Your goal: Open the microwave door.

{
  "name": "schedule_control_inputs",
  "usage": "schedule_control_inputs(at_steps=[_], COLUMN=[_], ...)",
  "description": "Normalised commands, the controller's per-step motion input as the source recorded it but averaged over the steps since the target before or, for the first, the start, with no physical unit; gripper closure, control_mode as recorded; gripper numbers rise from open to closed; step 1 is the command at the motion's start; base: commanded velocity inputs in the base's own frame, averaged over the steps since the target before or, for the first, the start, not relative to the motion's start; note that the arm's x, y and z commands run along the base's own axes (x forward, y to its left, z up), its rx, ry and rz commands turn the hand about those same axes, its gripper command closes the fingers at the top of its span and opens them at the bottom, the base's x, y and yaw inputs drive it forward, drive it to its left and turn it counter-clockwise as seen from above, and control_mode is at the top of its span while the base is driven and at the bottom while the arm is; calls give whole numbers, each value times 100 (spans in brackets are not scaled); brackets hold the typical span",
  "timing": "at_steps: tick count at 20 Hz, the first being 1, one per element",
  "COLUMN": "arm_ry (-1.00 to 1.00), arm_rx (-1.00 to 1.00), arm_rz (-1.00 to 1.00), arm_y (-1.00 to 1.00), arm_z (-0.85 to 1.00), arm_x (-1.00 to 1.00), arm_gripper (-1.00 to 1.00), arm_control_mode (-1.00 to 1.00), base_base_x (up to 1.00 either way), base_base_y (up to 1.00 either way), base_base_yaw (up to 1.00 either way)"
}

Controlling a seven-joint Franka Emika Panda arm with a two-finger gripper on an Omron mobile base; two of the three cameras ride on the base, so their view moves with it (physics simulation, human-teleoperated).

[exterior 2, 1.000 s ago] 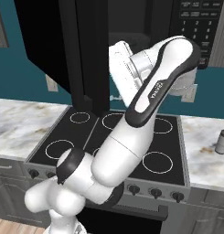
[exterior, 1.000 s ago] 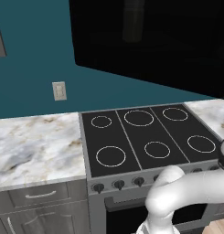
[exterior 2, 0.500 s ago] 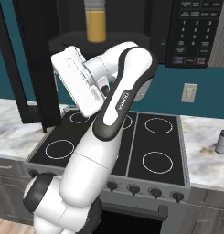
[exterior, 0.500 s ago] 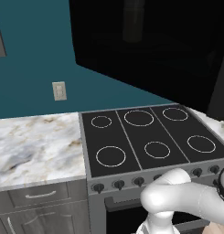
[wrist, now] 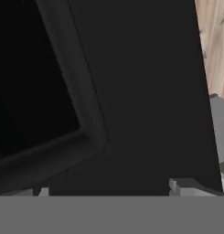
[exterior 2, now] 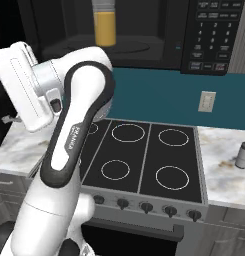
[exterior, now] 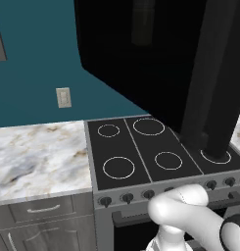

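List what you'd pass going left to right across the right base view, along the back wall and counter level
Robot arm → stove top → wall outlet → small grey bottle on the marble counter. Higher up, a yellow-filled glass stands inside the open microwave, left of its control strip.

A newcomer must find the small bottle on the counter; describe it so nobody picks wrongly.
Start at the black stove with white burner rings. Move to the marble counter on its right, below the wall outlet. The small grey bottle stands there alone, upright, dark-capped.
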Motion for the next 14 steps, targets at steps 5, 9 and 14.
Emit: schedule_control_inputs(at_steps=[5, 9, 14], arm_ry=[-23, -15, -2], arm_rx=[4, 1, -12], arm_rz=[-43, -44, -41], arm_y=[100, 100, 95], arm_z=[4, -8, -17], arm_x=[6, 50, 71], arm_gripper=[-100, -100, -100], arm_control_mode=[-100, -100, -100], base_base_x=[0, 0, 0], base_base_y=[0, 0, 0], base_base_yaw=[0, 0, 0])
